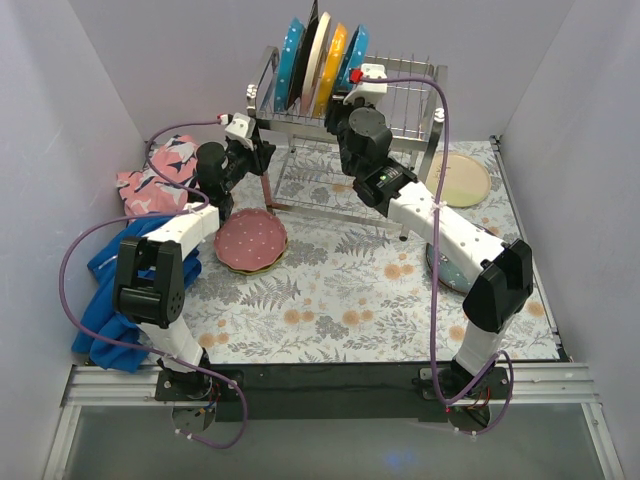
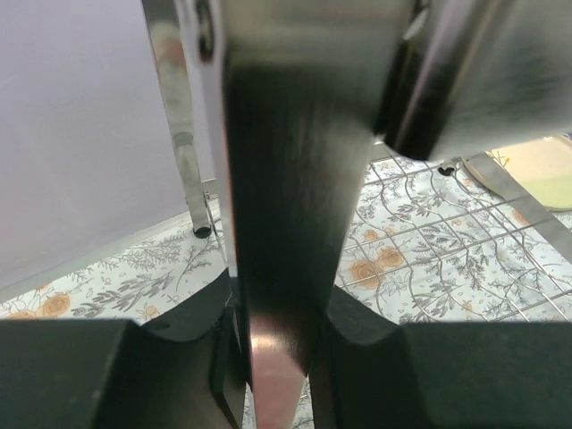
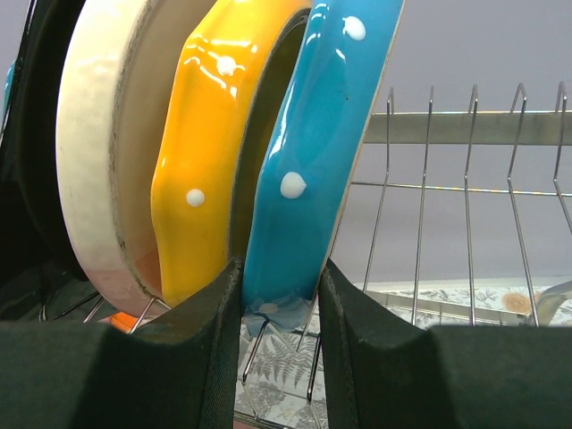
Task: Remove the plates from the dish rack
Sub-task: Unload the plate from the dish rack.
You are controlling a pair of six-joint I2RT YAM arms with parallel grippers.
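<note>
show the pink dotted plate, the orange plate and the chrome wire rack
pink dotted plate (image 1: 250, 238), top view, centre
orange plate (image 3: 201, 152), right wrist view, glazed rim
chrome wire rack (image 1: 437, 130), top view, right post

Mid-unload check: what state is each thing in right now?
Right gripper: shut on blue plate.
Left gripper: around rack's left post, grip unclear.
Blue plate: upright in rack.
Orange plate: upright in rack.
Cream plate: upright in rack.
Pink plate: flat on table.
Blue cloth: crumpled.
</note>
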